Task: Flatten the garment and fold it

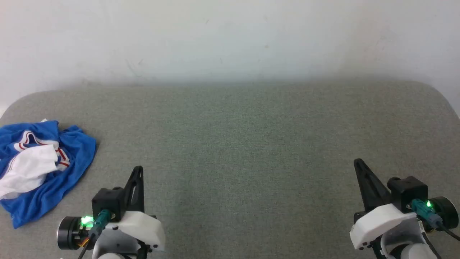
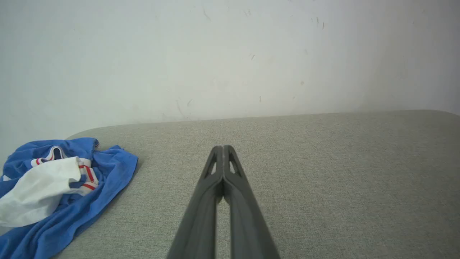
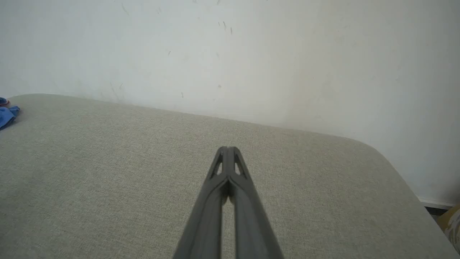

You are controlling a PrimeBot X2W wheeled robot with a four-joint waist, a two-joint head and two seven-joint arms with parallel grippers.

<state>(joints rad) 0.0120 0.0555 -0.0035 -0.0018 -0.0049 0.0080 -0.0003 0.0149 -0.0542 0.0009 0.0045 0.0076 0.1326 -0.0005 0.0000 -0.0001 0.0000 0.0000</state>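
- A grey-green cloth-covered surface with rounded far corners spreads across the head view and meets a scuffed white wall at 12 o'clock.
- The left gripper sits at about 7 o'clock in the head view, pointing toward 12 o'clock. It is clenched on nothing, with bare cloth beyond its tip.
- In the left wrist view its two dark fingers meet at the tip, with only a thin slit between them lower down.
- The right gripper sits at about 4 o'clock in the head view, leaning a little toward 11 o'clock. It is also clenched and empty, and the right wrist view shows its tips joined above the bare surface.
- Behind each gripper a white wrist housing carries a black block and a lit green light.
- The garment lies crumpled in a heap at 9 o'clock in the head view, by the left edge of the surface. It is at roughly 10 o'clock from the left gripper and apart from it, and well apart from the right gripper.
- Its blue cloth forms the outside of the heap. A white part is bunched on top in the middle, and red-and-white trim shows along the folds.
- In the right wrist view a small blue corner of it shows at 9 o'clock.
- At 4 o'clock in that view, past the edge of the surface, is a yellowish patterned thing. Too little of it shows to tell what it is.
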